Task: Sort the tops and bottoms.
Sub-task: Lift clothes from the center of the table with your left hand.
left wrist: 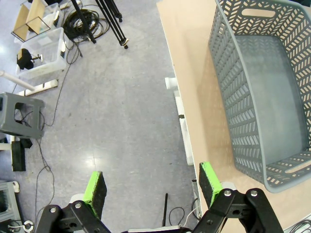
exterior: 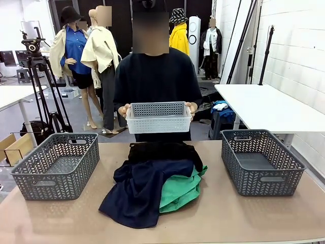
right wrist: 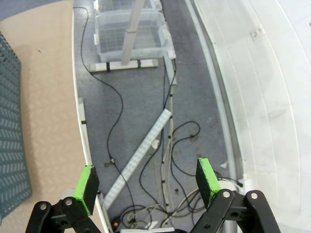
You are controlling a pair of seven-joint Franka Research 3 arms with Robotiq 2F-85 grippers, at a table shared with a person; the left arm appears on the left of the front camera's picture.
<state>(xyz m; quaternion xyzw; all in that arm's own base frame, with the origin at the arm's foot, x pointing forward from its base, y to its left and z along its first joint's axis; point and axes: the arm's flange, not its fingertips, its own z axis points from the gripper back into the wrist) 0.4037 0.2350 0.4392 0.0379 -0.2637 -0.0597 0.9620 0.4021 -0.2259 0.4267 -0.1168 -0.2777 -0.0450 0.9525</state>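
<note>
The clothes (exterior: pixel 152 175) lie in a heap in the middle of the table (exterior: pixel 228 218), the navy piece (exterior: pixel 136 197) on top of the green piece (exterior: pixel 181 192). They look soft, light and floppy, so pinching a thick fold of the navy piece seems best. The left gripper (left wrist: pixel 151 187) and right gripper (right wrist: pixel 147 182) are wide open, holding nothing.

1. The left gripper (left wrist: pixel 151 188) is showing black linked fingers, each tipped with a bright green pad (left wrist: pixel 95 190), with silver screws glinting at the joints.
2. The right gripper (right wrist: pixel 147 183) is showing matching black links, green tips (right wrist: pixel 208 175) and silver screw heads.
3. The person (exterior: pixel 156 76) is wearing a loose black top, its sleeves ending about the elbow.
</note>
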